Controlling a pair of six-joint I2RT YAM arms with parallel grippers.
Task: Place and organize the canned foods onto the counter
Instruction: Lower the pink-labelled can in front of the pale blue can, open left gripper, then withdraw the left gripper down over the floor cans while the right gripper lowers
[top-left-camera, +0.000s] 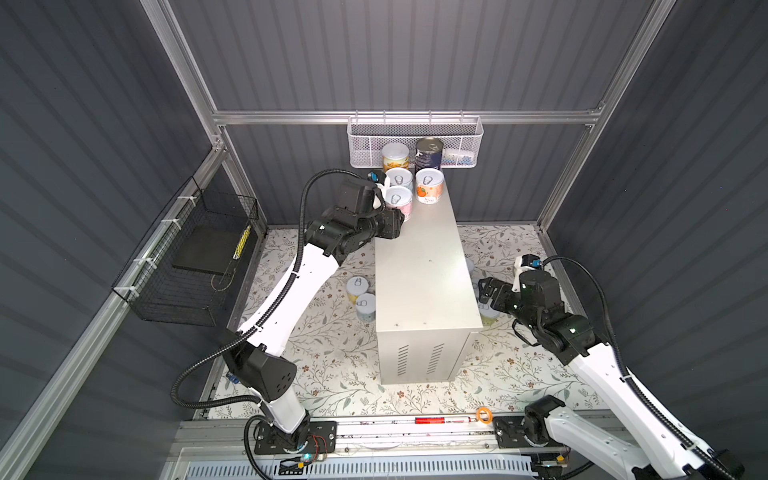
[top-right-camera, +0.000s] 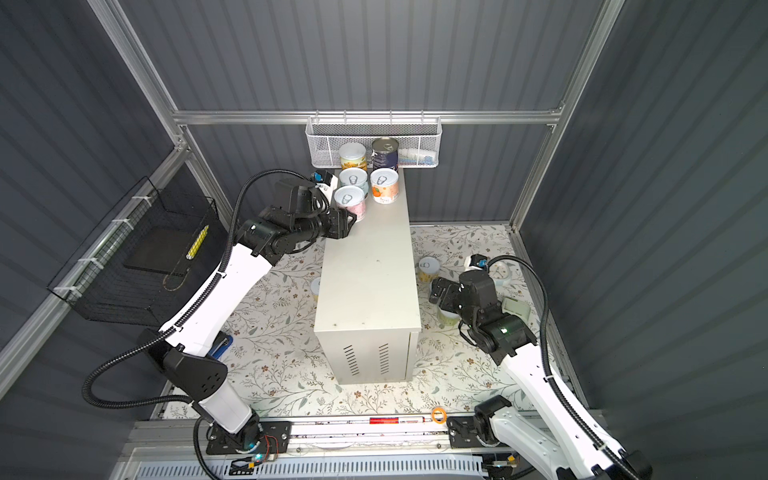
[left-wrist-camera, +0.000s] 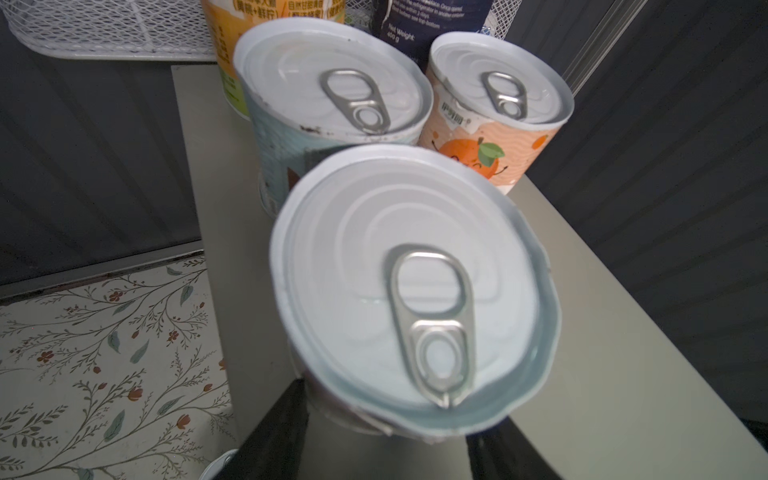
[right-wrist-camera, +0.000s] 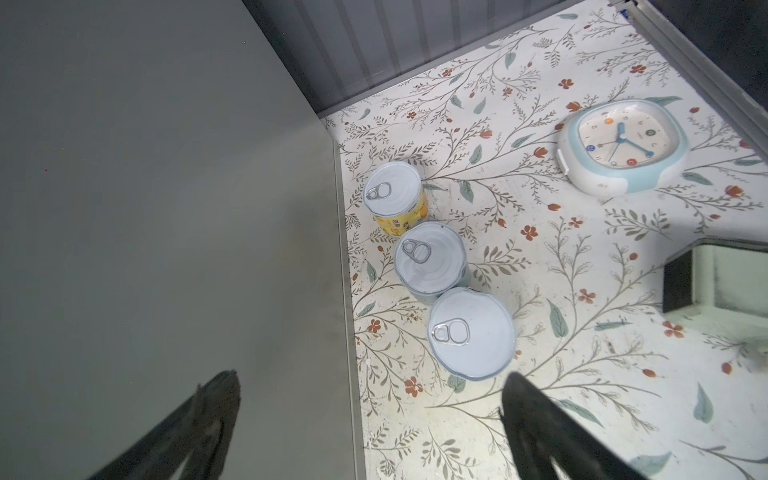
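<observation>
The counter (top-left-camera: 424, 282) is a tall white box with a flat top. At its far end stand several canned foods: a yellow can (top-left-camera: 395, 154), a navy can (top-left-camera: 429, 153), a teal can (top-left-camera: 399, 178) and an orange-printed can (top-left-camera: 429, 186). My left gripper (top-left-camera: 404, 215) is shut on a pink-labelled can (left-wrist-camera: 411, 291) at the counter's left edge, just in front of the teal one. My right gripper (right-wrist-camera: 370, 382) hangs open and empty beside the counter's right side. Below it three cans (right-wrist-camera: 430, 257) stand in a row on the floor. Two more cans (top-left-camera: 360, 296) stand left of the counter.
A white mesh basket (top-left-camera: 365, 124) hangs on the back wall just behind the far cans. A black wire basket (top-left-camera: 187, 266) is fixed to the left wall. A blue-rimmed clock (right-wrist-camera: 623, 145) and a shallow tray (right-wrist-camera: 727, 274) lie on the floral floor at the right.
</observation>
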